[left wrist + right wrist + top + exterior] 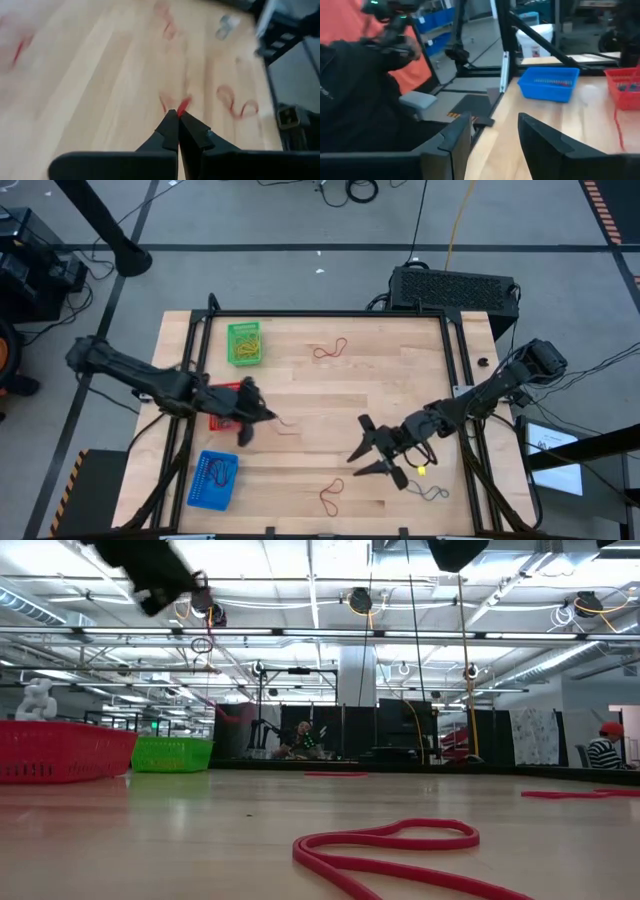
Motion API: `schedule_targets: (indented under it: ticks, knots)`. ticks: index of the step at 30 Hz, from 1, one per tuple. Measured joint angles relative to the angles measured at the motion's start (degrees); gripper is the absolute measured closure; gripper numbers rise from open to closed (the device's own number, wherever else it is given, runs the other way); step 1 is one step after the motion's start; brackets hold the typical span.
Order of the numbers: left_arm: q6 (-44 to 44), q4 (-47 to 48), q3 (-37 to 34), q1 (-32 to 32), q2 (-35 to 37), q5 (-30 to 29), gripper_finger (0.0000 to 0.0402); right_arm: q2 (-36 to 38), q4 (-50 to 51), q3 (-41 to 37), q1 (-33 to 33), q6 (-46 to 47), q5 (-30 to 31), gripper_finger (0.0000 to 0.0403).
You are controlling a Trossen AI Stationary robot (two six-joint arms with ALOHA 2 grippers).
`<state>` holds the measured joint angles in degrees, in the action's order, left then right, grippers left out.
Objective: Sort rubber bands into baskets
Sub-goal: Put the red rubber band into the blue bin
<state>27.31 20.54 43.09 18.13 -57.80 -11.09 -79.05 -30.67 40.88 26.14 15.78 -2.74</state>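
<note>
On the bench's point(300, 380) left we see the green basket point(244, 343), red basket point(222, 393) and blue basket point(212, 479). Beside the red one, our left tool point(262, 416) is pinched closed on a red rubber band point(183, 104). Farther right, our right tool point(366, 450) is spread wide, holding nothing, near a red rubber band point(422, 470).

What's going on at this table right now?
A two-armed robot is sorting rubber bands into baskets. The left hand is shut on a red band beside the red basket. The right hand is open over the table's right side and holds nothing. The green basket and blue basket already hold bands, and a few red ones lie loose on the table.
</note>
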Motion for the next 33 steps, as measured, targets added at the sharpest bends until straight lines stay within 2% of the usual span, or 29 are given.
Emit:
schedule_targets:
  ticks: [3,6,13,15,25,33]
  knots:
    - [7.93,11.26,0.0,0.18,5.05,1.72,0.04,0.0,0.46,0.0,0.5,-0.56,-0.21,0.0248]
    - [14.89,17.25,0.0,1.81,8.47,8.46,0.04,0.0,0.69,0.0,0.6,-1.59,-0.15,0.0248]
    - [29.35,16.8,0.0,10.5,9.84,24.86,0.04,0.0,0.91,0.0,0.58,-3.42,-0.04,0.0248]
    - [34.63,16.72,0.0,13.38,9.67,27.48,0.04,0.0,0.88,0.0,0.58,-3.42,-0.04,0.0248]
    - [55.85,23.84,0.0,25.34,9.59,28.92,0.04,0.0,0.89,0.0,0.58,-3.12,-0.04,0.0248]
    - [61.24,31.27,0.0,28.85,9.59,29.03,0.04,-0.02,0.86,0.0,0.58,-2.17,-0.04,0.0248]
